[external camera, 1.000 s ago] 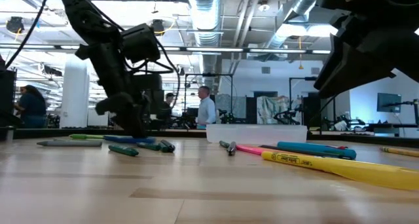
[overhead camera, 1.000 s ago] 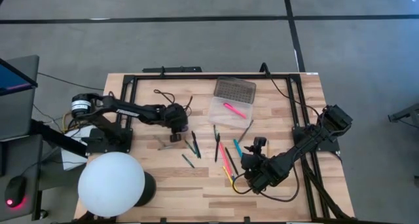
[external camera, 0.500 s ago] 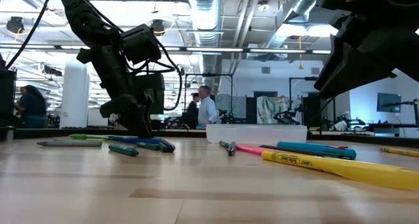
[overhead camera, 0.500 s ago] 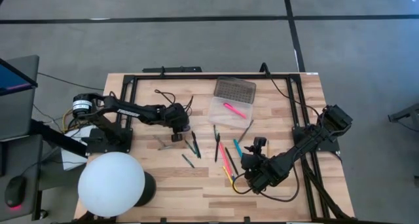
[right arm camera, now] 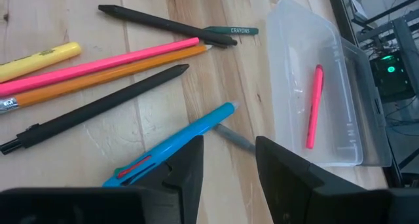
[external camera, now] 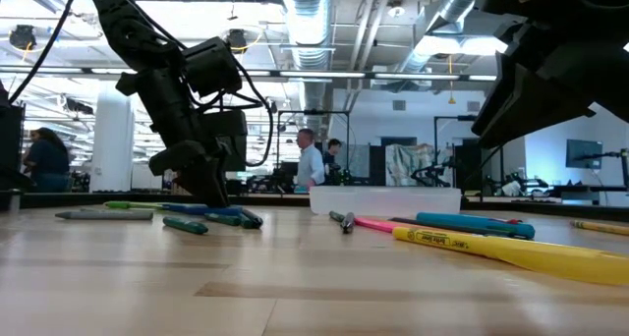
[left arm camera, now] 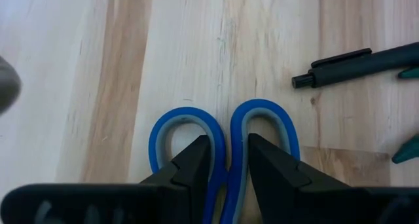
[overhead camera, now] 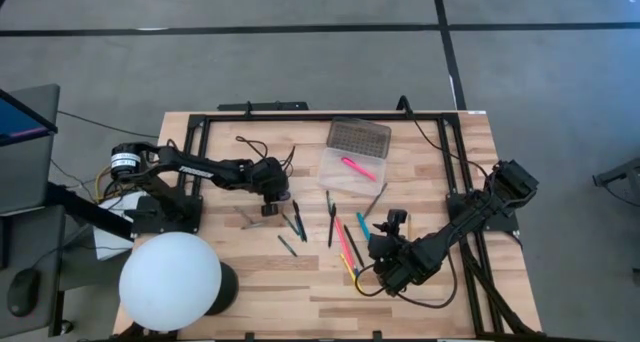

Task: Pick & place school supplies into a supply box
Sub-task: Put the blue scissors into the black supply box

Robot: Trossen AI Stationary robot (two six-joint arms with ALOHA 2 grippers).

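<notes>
Blue-handled scissors (left arm camera: 222, 129) lie on the wooden table (overhead camera: 250, 272) left of the middle. My left gripper (left arm camera: 229, 152) comes steeply down onto their handles and is part open; the blades are hidden under it. Several pens, pencils and markers (overhead camera: 340, 232) lie scattered mid-table. The supply box (overhead camera: 348, 164) stands open behind them with a pink pen (right arm camera: 313, 106) inside, its dotted lid (overhead camera: 358, 137) behind it. My right gripper (right arm camera: 226, 162) hangs open above a blue pen (right arm camera: 177, 145), clear of the table. My left gripper has one finger (left arm camera: 196, 160) in each handle loop and has the two inner sides of the loops (left arm camera: 229, 135) between them. The fingers come from above, slanting steeply down. The handles lie flat on the table.
A black pen (left arm camera: 353, 63) lies close beside the scissors. A black frame (overhead camera: 300, 117) runs along the table's far edge and sides, with cables near it. A white globe lamp (overhead camera: 170, 280) stands at the near left corner. People move in the room beyond.
</notes>
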